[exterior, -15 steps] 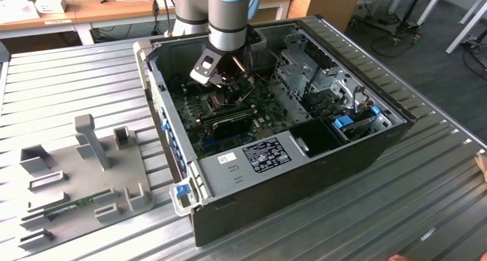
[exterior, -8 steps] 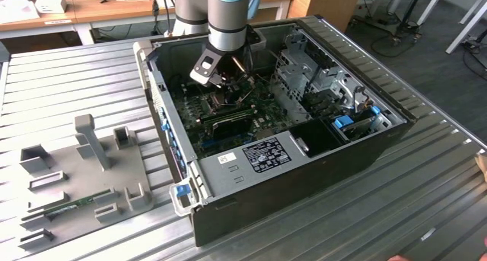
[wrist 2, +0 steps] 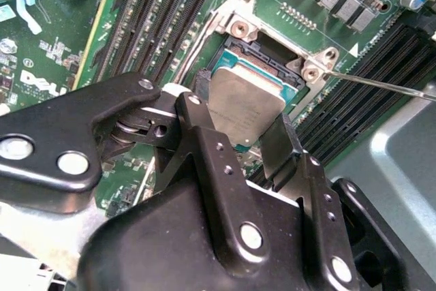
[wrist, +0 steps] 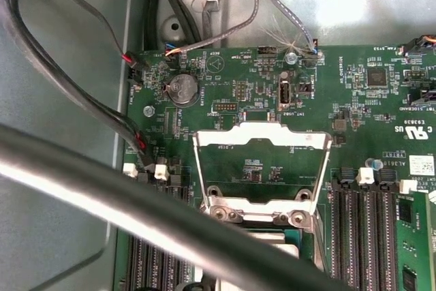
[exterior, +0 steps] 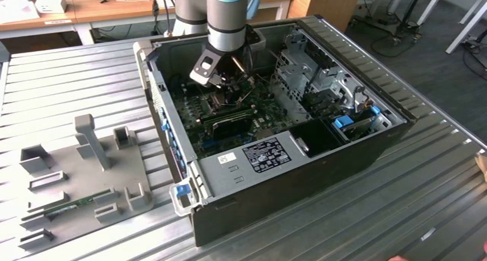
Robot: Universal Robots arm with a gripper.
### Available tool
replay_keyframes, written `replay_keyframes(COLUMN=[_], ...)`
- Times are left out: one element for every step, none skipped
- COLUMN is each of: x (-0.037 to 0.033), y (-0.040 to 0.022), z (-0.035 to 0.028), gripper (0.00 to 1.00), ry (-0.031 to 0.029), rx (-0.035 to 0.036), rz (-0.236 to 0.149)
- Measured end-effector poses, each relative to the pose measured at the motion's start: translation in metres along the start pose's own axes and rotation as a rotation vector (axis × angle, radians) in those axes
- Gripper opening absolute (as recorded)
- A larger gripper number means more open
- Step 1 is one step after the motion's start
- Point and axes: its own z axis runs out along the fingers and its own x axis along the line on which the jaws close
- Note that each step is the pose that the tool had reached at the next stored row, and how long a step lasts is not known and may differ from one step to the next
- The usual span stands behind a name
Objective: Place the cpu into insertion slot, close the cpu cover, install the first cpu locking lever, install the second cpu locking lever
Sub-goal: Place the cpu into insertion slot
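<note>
Between the fingers (wrist 2: 278, 142) of the pincer (wrist 2: 242, 119), in the second wrist view, sits the cpu (wrist 2: 245, 97), pinched by two opposite edges with its pale metal top facing the camera. It hangs over the insertion slot (wrist 2: 262, 58), overlapping the dark recess. It looks slightly askew to the silver rim, and I cannot tell whether it touches. Just beyond the socket a thin locking lever (wrist 2: 381, 84) juts free. In the first wrist view the cpu cover (wrist: 286, 136) is flipped open, away from the recess. In the exterior view the arm reaches into the open computer case (exterior: 251, 215) at upper middle of the frame, on the ribbed table (exterior: 76, 73). I judge the first step, placing the chip, is in hand. Seating it calls for squaring the chip with the rim and lowering it flat before the grip lets go.
</note>
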Motion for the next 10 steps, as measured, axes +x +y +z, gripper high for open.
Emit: replay_keyframes(x=[0.0, 0.0, 0.0, 0.0, 0.0, 0.0, 0.0001, 0.0, 0.0, 0.0], y=[-0.0003, -0.0007, -0.0013, -0.0021, -0.0029, -0.0035, -0.0038, -0.004, -0.0042, -0.0044], z=[0.0, -0.0001, -0.0001, -0.0003, -0.0003, -0.0003, -0.0001, -0.0001, 0.0, 0.0001], gripper=[0.54, 0.54, 0.54, 0.54, 0.54, 0.54, 0.54, 0.54, 0.54, 0.54], ry=[-0.0001, -0.0001, -0.0002, -0.0004, -0.0005, -0.0003, -0.0001, -0.0002, -0.0004, -0.0004], rx=[-0.0027, -0.0047, -0.0062, -0.0073, -0.0087, -0.0103, -0.0128, -0.0164, -0.0204, -0.0245], rz=[0.0, 0.0, 0.0, 0.0, 0.0, -0.001, -0.001, -0.001, -0.001, -0.001])
